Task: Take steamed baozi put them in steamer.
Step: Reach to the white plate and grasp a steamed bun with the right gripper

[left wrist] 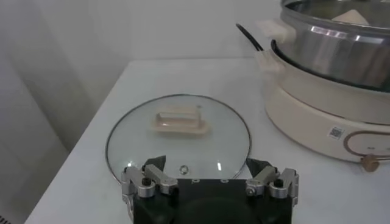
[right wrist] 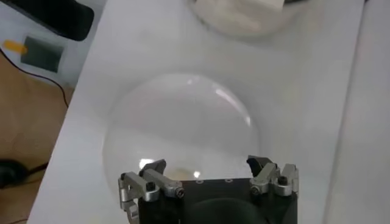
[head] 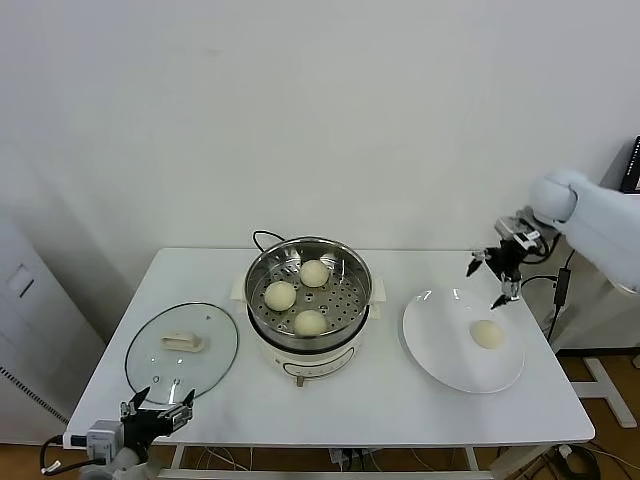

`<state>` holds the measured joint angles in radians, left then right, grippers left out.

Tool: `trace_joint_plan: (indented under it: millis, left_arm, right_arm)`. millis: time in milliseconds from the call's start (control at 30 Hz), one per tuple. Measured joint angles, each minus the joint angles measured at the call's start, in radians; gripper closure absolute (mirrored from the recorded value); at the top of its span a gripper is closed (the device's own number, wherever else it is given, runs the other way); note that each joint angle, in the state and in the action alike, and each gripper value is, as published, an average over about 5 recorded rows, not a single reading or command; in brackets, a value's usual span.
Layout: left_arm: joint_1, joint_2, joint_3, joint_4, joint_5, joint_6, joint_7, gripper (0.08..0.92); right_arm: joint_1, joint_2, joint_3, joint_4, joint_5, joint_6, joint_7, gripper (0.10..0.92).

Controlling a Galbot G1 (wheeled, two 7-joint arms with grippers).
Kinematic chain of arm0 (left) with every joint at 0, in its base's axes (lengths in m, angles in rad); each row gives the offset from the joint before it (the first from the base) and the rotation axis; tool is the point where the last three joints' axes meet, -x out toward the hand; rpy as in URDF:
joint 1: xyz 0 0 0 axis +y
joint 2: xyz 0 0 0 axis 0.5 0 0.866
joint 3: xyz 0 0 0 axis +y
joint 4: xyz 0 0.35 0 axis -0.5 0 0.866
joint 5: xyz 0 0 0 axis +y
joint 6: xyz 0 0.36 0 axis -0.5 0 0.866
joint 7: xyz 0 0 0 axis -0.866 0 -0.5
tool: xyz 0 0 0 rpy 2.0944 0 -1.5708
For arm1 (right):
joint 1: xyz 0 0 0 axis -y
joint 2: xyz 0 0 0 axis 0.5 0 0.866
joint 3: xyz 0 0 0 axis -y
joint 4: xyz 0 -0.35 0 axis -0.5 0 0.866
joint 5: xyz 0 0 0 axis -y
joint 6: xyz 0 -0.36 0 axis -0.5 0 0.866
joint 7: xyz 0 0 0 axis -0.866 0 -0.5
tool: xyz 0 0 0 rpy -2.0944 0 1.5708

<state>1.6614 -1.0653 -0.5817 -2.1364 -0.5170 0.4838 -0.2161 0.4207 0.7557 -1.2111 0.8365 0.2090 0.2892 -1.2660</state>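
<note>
3 steamed baozi (head: 280, 295) (head: 315, 272) (head: 310, 322) sit in the steamer (head: 350, 300) at mid tabletop (head: 380, 400), spread over its perforated floor, not touching each other. 4th baozi (head: 487, 334) lies on the white plate (head: 440, 345) to the robot's right of the steamer, on the plate's right half, apart from the rim. Right tool (head: 492, 277) hangs in the air w/ fingers spread wide, nothing held, above the plate's far edge; the 4th bun is just below and nearer the robot than the tool, not touching it. Buns are round, no clear long axis or pointing dir; all sit dome up. Right wrist view shows the plate (right wrist: 183, 115) under the wide right tool (right wrist: 207, 182); just the bun's edge shows there, between the fingers. Left tool (head: 160, 408) low at tabletop's near-left corner, fingers wide, empty, just beside the near rim of the glass lid (head: 210, 350), which lies flat w/ handle up, left of the steamer
</note>
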Motion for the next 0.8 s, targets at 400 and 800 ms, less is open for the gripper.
trace_joint_plan:
  millis: [400,800]
  left_arm:
    - [0.005,0.000,-0.003,-0.006,-0.001,0.000,0.000,0.177]
    - [0.001,-0.001,0.001,-0.001,0.000,0.000,0.000,0.177]
  right_arm:
    - [-0.210,0.030,0.219,-0.128,-0.180,0.047,0.062,0.203]
    - [-0.327,0.075,0.370,-0.227,-0.315,0.074,0.114,0.203]
